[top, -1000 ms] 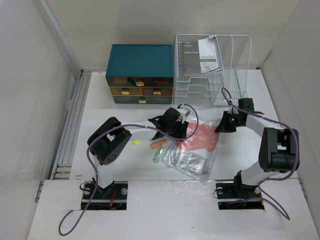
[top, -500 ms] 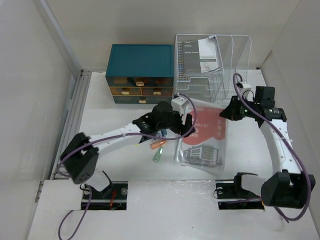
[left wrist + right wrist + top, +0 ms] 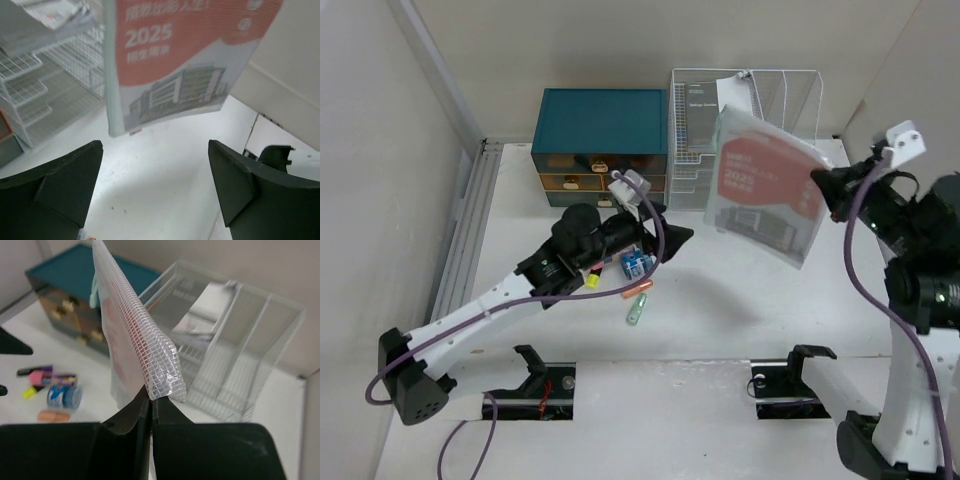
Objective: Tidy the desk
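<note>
From above, the clear mesh plastic pouch with a red-and-white sheet (image 3: 765, 190) hung upper right over the flat white desk (image 3: 770, 300) filling mid-frame, pinched by the clenched right gripper (image 3: 823, 185); the left wrist view showed the left gripper (image 3: 155, 192) spread open and empty at the bottom; the right wrist view suggested a light, floppy, slippery pouch, best held at its corner seam.

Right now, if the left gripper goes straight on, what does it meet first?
Probably the mesh pouch hanging from the right gripper; depth is unclear, so the left gripper might pass beneath it.
</note>
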Controlling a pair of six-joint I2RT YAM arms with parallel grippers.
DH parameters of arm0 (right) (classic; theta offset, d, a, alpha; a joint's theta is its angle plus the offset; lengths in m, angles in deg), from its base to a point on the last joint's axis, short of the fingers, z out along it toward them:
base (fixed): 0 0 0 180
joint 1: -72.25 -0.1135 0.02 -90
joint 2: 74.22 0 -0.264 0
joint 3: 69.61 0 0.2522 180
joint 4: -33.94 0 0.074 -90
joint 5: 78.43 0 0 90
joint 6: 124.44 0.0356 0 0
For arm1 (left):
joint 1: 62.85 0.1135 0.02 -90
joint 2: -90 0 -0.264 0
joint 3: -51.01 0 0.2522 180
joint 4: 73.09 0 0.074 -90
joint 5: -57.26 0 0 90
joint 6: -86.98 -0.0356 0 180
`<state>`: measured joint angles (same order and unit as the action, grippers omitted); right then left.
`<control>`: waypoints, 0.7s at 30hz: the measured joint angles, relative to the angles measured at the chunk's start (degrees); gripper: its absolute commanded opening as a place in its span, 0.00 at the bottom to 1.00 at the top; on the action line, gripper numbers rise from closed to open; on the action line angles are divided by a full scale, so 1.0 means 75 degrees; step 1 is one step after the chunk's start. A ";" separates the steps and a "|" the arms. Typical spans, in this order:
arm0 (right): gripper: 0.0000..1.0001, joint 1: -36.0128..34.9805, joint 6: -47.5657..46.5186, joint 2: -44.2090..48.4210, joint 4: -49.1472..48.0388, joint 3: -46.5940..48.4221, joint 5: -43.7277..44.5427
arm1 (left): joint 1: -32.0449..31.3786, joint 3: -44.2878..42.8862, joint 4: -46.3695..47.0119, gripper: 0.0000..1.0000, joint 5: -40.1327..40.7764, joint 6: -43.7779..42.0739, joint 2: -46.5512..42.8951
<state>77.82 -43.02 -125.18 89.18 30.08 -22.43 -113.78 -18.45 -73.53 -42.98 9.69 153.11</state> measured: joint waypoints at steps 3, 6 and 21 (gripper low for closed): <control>0.00 0.0000 0.0079 0.0306 -0.0239 0.0656 0.0662 | 0.0000 0.0052 0.0012 0.84 0.0300 -0.0187 -0.0501; 0.00 0.0006 0.0291 0.0399 -0.0769 0.1221 0.1542 | 0.0000 0.0067 0.0012 0.84 0.0510 -0.0306 -0.0816; 0.00 0.0501 0.1116 -0.1533 -0.3614 0.1431 0.4887 | 0.0000 0.0318 -0.0172 0.86 0.0997 -0.0527 -0.1204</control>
<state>81.57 -34.65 -136.67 62.07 40.81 14.23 -113.78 -16.07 -74.82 -35.50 5.73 144.08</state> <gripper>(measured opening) 0.036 0.854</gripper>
